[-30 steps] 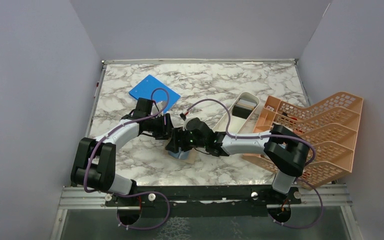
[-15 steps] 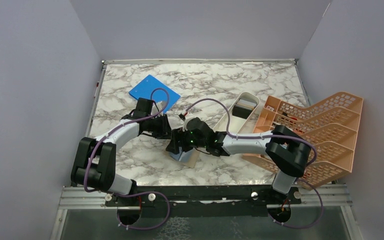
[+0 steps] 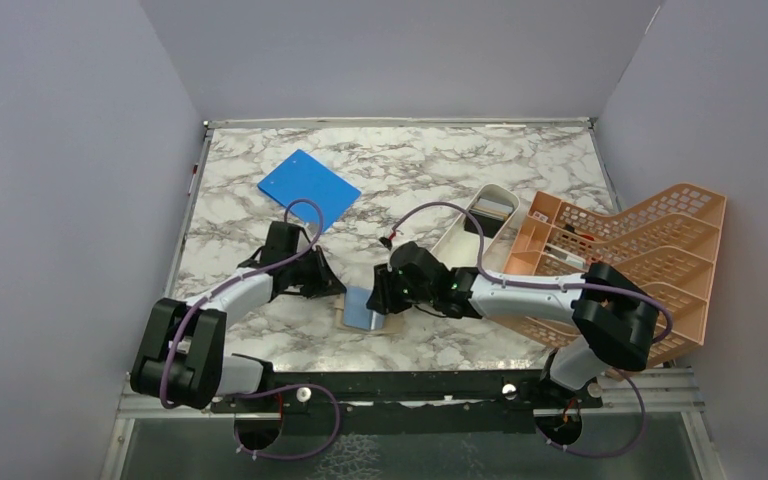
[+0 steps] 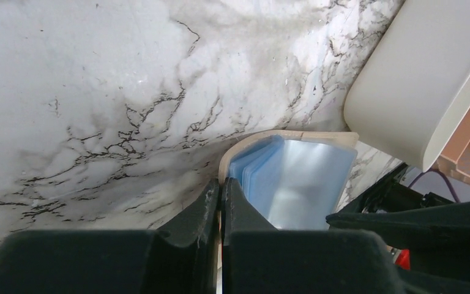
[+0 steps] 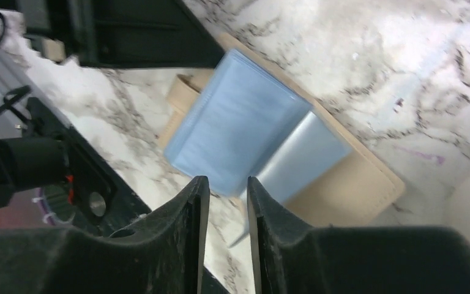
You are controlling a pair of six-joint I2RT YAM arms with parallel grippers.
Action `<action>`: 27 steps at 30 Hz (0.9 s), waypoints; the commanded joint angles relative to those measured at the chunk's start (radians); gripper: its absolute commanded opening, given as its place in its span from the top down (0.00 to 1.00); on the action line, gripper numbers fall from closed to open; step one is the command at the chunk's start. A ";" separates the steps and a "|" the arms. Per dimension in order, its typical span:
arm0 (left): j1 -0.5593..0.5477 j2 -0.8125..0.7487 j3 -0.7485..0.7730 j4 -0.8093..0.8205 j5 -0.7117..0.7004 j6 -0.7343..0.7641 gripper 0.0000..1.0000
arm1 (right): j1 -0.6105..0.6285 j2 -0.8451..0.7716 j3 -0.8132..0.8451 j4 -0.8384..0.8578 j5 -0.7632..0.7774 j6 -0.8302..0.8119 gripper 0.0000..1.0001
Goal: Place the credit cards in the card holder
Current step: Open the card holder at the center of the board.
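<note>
Right end effector (image 5: 226, 184) above card holder (image 5: 355, 184), tan, open flat, pale-blue sleeves (image 5: 232, 135)

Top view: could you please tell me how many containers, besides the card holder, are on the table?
2: a white tray right of centre, and an orange rack beside it at the right edge. Smaller ones may be hidden.

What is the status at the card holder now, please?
Left tool shut at the edge of the card holder, which lies open on the table. Right tool slightly open above the blue sleeves. Nothing in the way.
</note>
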 commanded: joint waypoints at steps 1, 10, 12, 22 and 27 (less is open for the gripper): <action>-0.006 -0.022 -0.013 0.092 -0.041 -0.071 0.94 | 0.001 0.000 -0.028 -0.079 0.074 -0.003 0.70; -0.006 -0.100 -0.033 0.060 -0.117 -0.072 0.98 | 0.003 0.015 -0.044 -0.165 0.147 0.004 0.77; -0.006 -0.098 -0.039 0.060 -0.124 -0.071 0.98 | 0.004 0.016 -0.057 -0.166 0.156 0.005 0.78; -0.005 -0.095 0.079 -0.105 -0.249 0.010 0.64 | 0.004 0.052 -0.077 -0.159 0.180 0.011 0.78; -0.005 -0.153 0.117 -0.165 -0.275 0.065 0.57 | 0.003 0.059 -0.076 -0.154 0.171 0.015 0.78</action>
